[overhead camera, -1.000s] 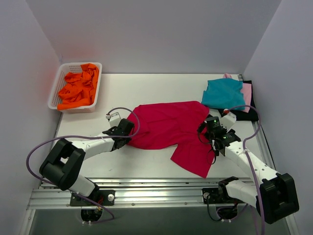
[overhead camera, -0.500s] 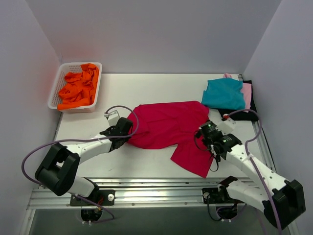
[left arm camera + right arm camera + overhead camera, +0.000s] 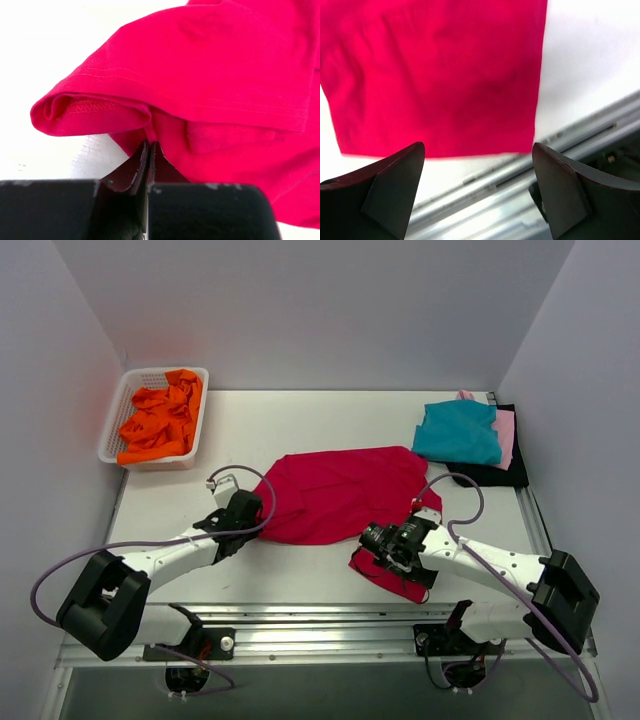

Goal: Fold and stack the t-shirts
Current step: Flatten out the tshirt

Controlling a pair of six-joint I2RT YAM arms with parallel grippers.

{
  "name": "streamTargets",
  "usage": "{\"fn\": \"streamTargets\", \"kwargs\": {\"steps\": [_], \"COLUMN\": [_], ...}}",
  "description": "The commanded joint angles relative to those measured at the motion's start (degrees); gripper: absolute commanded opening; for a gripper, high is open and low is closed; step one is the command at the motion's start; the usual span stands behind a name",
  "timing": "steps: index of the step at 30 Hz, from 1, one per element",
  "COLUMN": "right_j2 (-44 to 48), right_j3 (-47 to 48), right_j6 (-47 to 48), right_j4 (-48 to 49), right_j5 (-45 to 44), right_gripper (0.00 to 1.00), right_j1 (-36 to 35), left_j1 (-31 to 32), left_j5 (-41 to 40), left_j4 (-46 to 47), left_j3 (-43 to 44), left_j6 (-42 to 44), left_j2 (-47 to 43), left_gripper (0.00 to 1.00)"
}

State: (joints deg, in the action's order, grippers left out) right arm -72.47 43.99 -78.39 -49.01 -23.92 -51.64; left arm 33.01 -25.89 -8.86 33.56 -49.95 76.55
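Note:
The crimson-red t-shirt (image 3: pixel 340 495) lies spread in the middle of the table. My left gripper (image 3: pixel 245 512) is at its left edge, shut on a fold of the red cloth (image 3: pixel 150 131). My right gripper (image 3: pixel 375 540) is open and empty above the shirt's lower right part (image 3: pixel 440 75), near the table's front edge. A folded teal shirt (image 3: pixel 457 431) lies on a pale pink one (image 3: pixel 505 435) and a black one (image 3: pixel 500 474) at the back right. Orange shirts (image 3: pixel 160 420) fill the basket.
A white lattice basket (image 3: pixel 116 415) stands at the back left. The metal rail (image 3: pixel 320 625) runs along the table's front edge and shows in the right wrist view (image 3: pixel 520 175). Grey walls close in the sides and back.
My right arm has swung left and toward the front, from the shirt's right edge to above its lower right part. The left gripper has shifted slightly left with the cloth.

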Motion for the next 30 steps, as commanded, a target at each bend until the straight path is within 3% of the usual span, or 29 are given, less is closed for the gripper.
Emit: {"fn": "streamTargets", "kwargs": {"steps": [1, 4, 7, 10, 13, 19, 23, 30], "right_j2": [1.37, 0.14, -0.22, -4.16, -6.11, 0.91, 3.82, 0.58], "right_j3": [0.75, 0.57, -1.71, -0.49, -1.09, -8.91, -10.67, -13.23], "right_j6": [-10.19, -13.45, -13.37, -13.45, -10.92, -7.31, -7.48, -7.39], "right_j4": [-11.27, -11.46, -2.95, -2.75, 0.39, 9.11, 11.12, 16.14], "right_j5": [2.48, 4.40, 8.44, 6.35, 3.01, 5.11, 5.64, 8.80], "right_gripper": [0.84, 0.85, 0.84, 0.87, 0.88, 0.86, 0.85, 0.80], "right_j1": [-5.91, -8.64, -10.32, -10.33, -7.26, 2.06, 3.30, 2.95], "left_j1": [-0.23, -0.23, -0.32, -0.32, -0.23, -0.23, -0.23, -0.23], "left_j5": [1.89, 2.33, 2.77, 3.21, 3.21, 3.65, 3.39, 3.48], "left_j4": [3.67, 5.08, 5.70, 6.05, 6.40, 6.84, 7.28, 7.90], "left_j3": [-0.86, -1.65, -2.27, -2.80, -3.68, -4.73, -4.38, -3.68], "left_j6": [0.82, 0.82, 0.74, 0.91, 1.00, 1.00, 1.17, 1.17], "left_j2": [-2.72, -2.81, -2.29, -2.64, -3.60, -4.92, -3.61, -0.79], "left_gripper": [0.02, 0.02, 0.02, 0.02, 0.02, 0.02, 0.02, 0.02]}}
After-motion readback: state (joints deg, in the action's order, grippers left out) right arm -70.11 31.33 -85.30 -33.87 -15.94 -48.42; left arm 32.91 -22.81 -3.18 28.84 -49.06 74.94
